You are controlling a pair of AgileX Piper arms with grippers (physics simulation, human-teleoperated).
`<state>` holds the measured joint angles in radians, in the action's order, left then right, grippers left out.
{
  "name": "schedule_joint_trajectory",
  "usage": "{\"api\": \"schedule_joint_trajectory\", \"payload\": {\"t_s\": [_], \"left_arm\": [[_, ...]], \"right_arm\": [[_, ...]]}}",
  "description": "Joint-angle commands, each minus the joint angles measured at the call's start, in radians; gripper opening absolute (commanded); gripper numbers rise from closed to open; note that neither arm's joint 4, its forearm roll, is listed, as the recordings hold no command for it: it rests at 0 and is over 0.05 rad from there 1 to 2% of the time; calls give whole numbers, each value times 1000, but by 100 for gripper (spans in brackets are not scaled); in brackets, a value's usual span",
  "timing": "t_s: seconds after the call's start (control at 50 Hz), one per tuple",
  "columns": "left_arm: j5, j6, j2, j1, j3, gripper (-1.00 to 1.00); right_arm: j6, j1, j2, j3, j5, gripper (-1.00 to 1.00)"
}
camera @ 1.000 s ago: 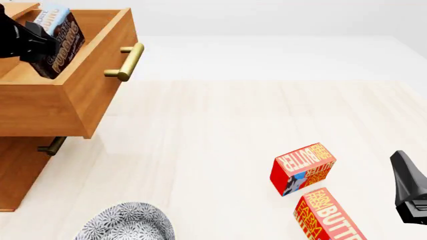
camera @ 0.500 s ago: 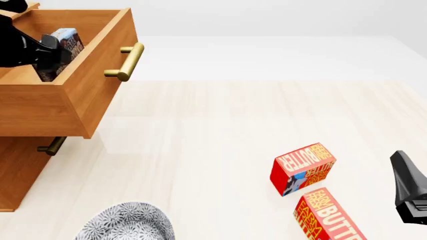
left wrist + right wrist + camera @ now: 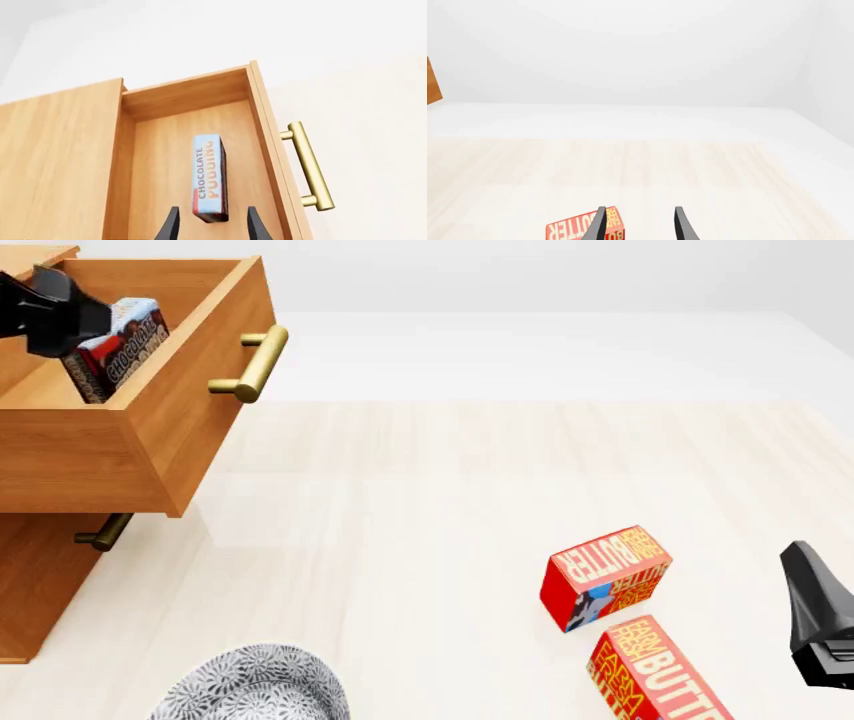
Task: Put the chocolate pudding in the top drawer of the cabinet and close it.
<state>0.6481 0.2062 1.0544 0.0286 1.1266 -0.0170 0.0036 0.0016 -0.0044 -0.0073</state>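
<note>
In your left wrist view, the chocolate pudding [image 3: 209, 177] lies on the floor of the top drawer [image 3: 263, 130], straight ahead of your left gripper [image 3: 210, 225] and just beyond its fingertips [image 3: 171, 225]. The jaws are spread wide with nothing between them; the box is released. Its light blue face reads "CHOCOLATE" in dark letters and "PUDDING" in orange, with a dark brown side next to it. The drawer is pulled out, and its brass handle [image 3: 308, 167] runs along the outside of the front panel.

In the front view, the pudding box leans tilted inside the open drawer, its dark brown front and blue band showing above the drawer's near wall, with your left gripper [image 3: 54, 310] right against it on the side away from the handle [image 3: 254, 365]. The cabinet [image 3: 34, 590] carries a lower drawer handle [image 3: 102, 532] beneath. Near your right gripper [image 3: 821, 625], on the pale wooden surface [image 3: 441, 490], sit two red boxes lettered "BUTTER" in yellow: the upper butter box [image 3: 605, 577] and the lower butter box [image 3: 654, 670]. A patterned grey bowl [image 3: 254, 685] sits at the near edge.

In your right wrist view, your right gripper [image 3: 637, 225] is spread apart and empty, with a red butter box [image 3: 584, 230] at the bottom left of the view, only part of its yellow lettering legible.
</note>
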Motion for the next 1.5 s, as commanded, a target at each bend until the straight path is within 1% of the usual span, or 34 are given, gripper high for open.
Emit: {"api": "schedule_joint_trajectory", "payload": {"t_s": [0.02,0.06,0.08,0.14,0.24,0.36,0.4,0.42,0.44,0.46,0.56,0.7,0.76,0.94,1.08,1.18,1.26,1.3,1.5], "left_arm": [[44,-12,-49,41,28,100],[49,-16,-53,46,33,100],[58,1,-64,52,36,100],[63,7,-74,50,38,100],[86,-12,-84,79,60,100],[99,1,-117,88,62,100],[103,-7,-117,97,66,100],[107,-2,-122,108,66,100],[108,-17,-113,136,68,100],[108,-17,-113,136,68,100],[106,6,-133,134,68,100],[136,7,-150,155,102,100],[146,-2,-150,180,111,100],[180,20,-166,210,150,100],[171,33,-170,235,140,100],[176,38,-175,276,143,100],[171,46,-184,289,137,100],[169,38,-184,293,138,100],[143,51,-193,337,100,100]], "right_arm": [[0,0,0,0,0,100],[0,0,0,0,0,100],[0,0,0,0,0,100],[0,0,0,0,0,100],[0,0,0,0,0,100],[0,0,0,0,0,100],[0,0,0,0,0,100],[1,0,0,0,0,100],[0,0,0,0,0,100],[0,0,0,0,0,100],[0,0,0,0,0,100],[0,0,0,0,0,100],[0,0,0,0,0,100],[0,0,0,0,0,100],[0,0,0,0,0,100],[0,0,0,0,0,100],[0,0,0,0,0,100],[0,0,0,0,0,100],[0,0,0,0,0,100]]}}
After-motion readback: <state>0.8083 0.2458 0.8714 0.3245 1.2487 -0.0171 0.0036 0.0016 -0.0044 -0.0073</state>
